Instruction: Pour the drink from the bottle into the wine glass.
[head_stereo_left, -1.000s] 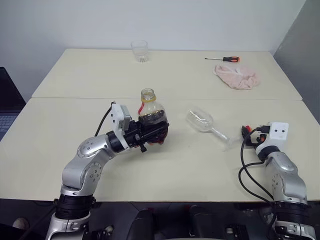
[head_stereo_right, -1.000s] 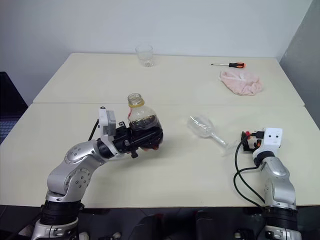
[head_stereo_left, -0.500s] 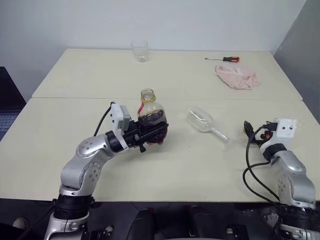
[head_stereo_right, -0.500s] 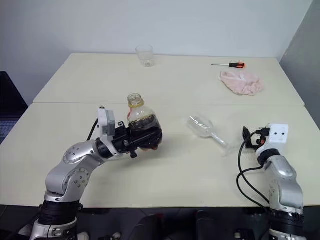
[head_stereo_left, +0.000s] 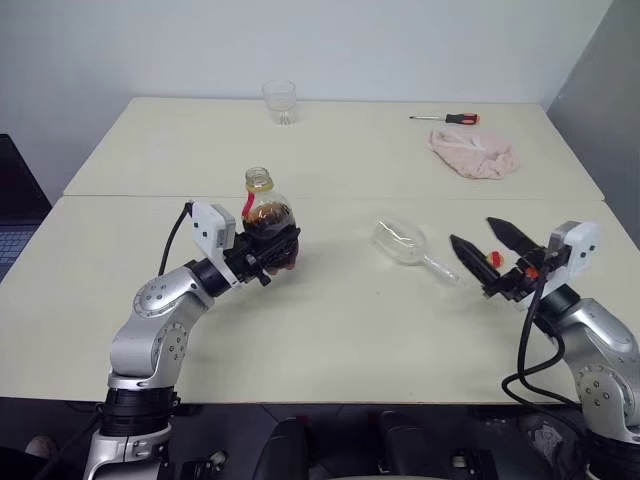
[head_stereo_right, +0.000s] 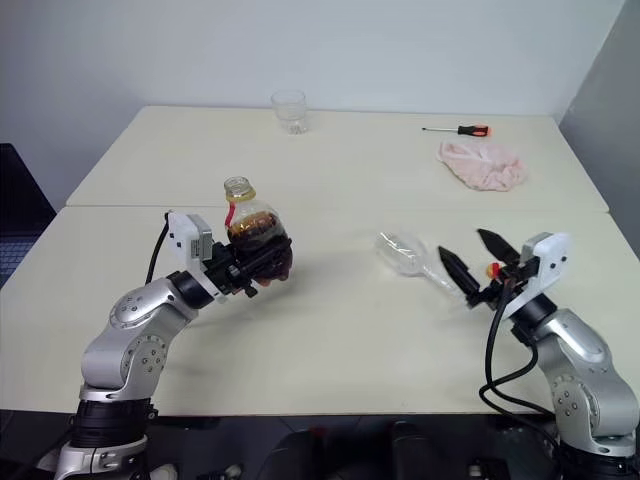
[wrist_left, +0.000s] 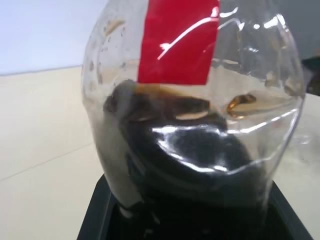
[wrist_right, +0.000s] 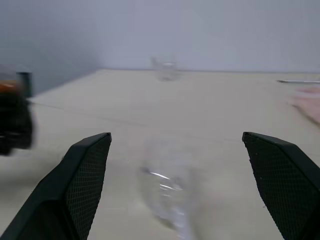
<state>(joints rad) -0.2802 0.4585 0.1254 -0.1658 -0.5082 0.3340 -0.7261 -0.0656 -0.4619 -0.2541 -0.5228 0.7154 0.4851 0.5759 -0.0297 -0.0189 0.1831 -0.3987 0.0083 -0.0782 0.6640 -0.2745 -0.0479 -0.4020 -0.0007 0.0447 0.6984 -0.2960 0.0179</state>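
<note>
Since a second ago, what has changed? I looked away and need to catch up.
The right gripper has risen off the table, swung toward the wine glass, and now points at it with jaws open. The left gripper carried the bottle to the robot's left, keeping it upright and clamped. The wine glass stays on its side; the tumbler, screwdriver and pink cloth stay put.

Plenty of bare counter (head_stereo_left: 330, 330) up front between the two arms. The wine glass (head_stereo_left: 410, 245) lies on its side mid-counter, right in front of the wide-open right end effector (head_stereo_left: 482, 243), nothing between them. The tumbler (head_stereo_left: 280, 101), screwdriver (head_stereo_left: 447, 119) and pink cloth (head_stereo_left: 472, 153) sit well back.
</note>
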